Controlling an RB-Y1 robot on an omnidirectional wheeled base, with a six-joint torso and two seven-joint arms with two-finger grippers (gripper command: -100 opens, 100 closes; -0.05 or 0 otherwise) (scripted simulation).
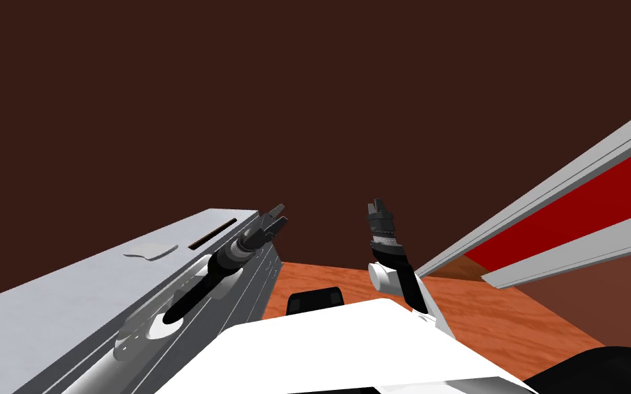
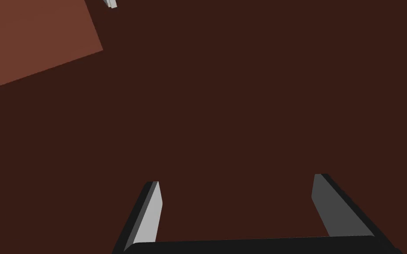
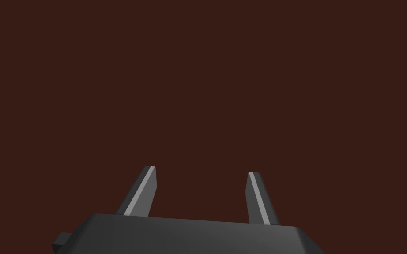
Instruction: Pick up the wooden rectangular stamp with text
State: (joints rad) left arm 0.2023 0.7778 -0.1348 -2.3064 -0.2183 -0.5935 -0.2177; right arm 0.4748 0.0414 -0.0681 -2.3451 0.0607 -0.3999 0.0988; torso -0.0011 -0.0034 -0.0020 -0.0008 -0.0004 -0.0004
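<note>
Ahead: a dark brown wall (image 1: pixel 321 102) closes the whole forward field, and both wrist views face it unobstructed.

Left side: a grey surface (image 1: pixel 54 308) runs beneath the left arm, with the left gripper (image 1: pixel 281 213) above its far corner. A low pale piece (image 1: pixel 148 252) lies on it, apart from the arm.

Right side: a slanted red panel (image 1: pixel 567 212) in grey rails bounds the passage.

Between these two, over the wooden floor (image 1: pixel 506 321), the way is open, and the right gripper (image 1: pixel 378 204) stands there. The fingers of both grippers are apart, the gaps free.
</note>
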